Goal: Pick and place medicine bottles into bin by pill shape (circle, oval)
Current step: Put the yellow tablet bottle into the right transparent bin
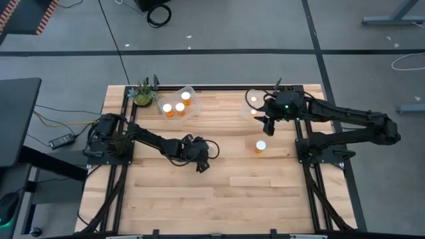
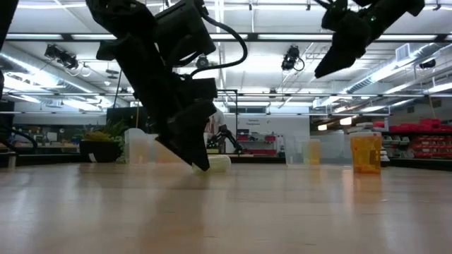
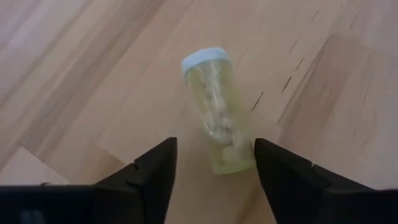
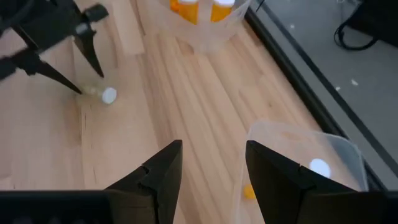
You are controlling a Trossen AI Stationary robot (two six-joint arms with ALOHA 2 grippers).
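Left gripper spread, straddling base of toppled bottle on worktop; bottle's long axis runs straight ahead, cap far. Right gripper parted, empty, well away near right bin.

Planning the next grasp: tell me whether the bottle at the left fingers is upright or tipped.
Tipped. The bottle lies on its side on the table, white cap pointing away, between the open left fingers, untouched.
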